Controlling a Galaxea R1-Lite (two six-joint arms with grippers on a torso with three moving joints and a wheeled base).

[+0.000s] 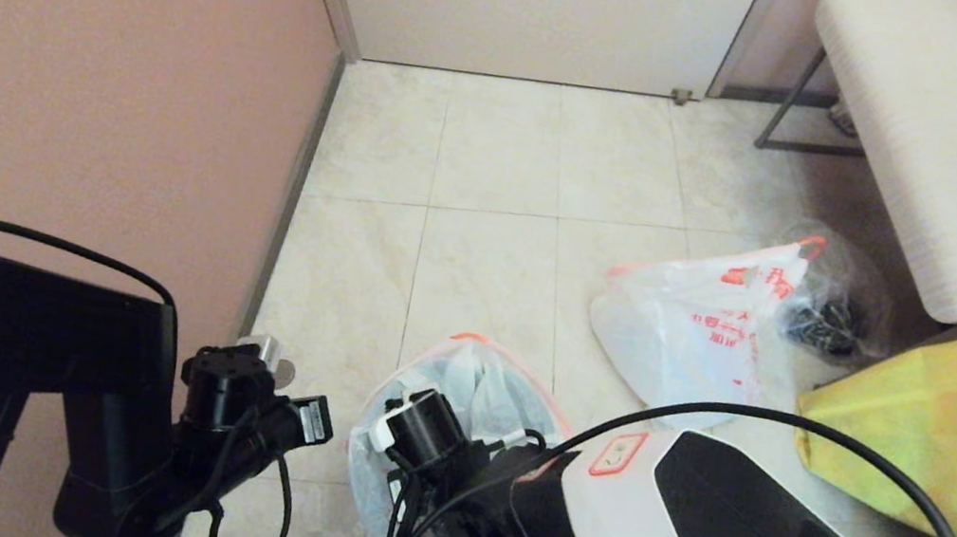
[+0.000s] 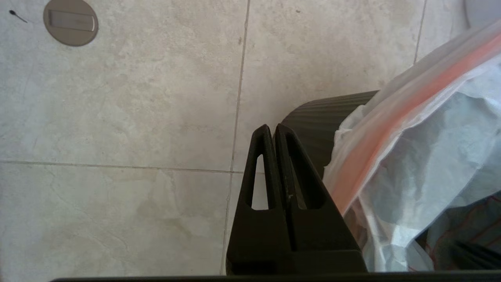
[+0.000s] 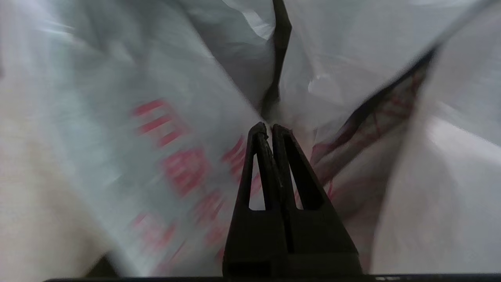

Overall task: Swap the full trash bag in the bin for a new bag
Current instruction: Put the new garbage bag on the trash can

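**Right claw down inside the bagged bin, left claw waiting beside it**

Standing on the tiled floor (image 1: pixel 483 240) near the pink wall (image 1: pixel 90 53): the bin (image 2: pixel 321 117), ribbed and dark, lined with the new bag (image 1: pixel 479 384), orange-red trim running around the mouth. Reaching down into that mouth from above: the right claw (image 3: pixel 270 129), fingers pressed together, tips nosing into a crease of white plastic printed with red marks; cannot tell whether any film is being pinched between them. Hovering just beside the bin on its wall side, over bare tile: the left claw (image 2: pixel 272 129), fingers also pressed together and holding nothing, tips near the bin's dark wall and the overhanging trim.

Lying on the floor close beside the bin, toward the robot's right: the full trash bag (image 1: pixel 689 331), white with red lettering and an orange-red handle sticking up. Sitting just behind it, touching: a clear wrinkly bag (image 1: pixel 837 306) with black things inside. Slumping nearby, by the worktop (image 1: pixel 919 156): a yellow tote (image 1: pixel 923 435)
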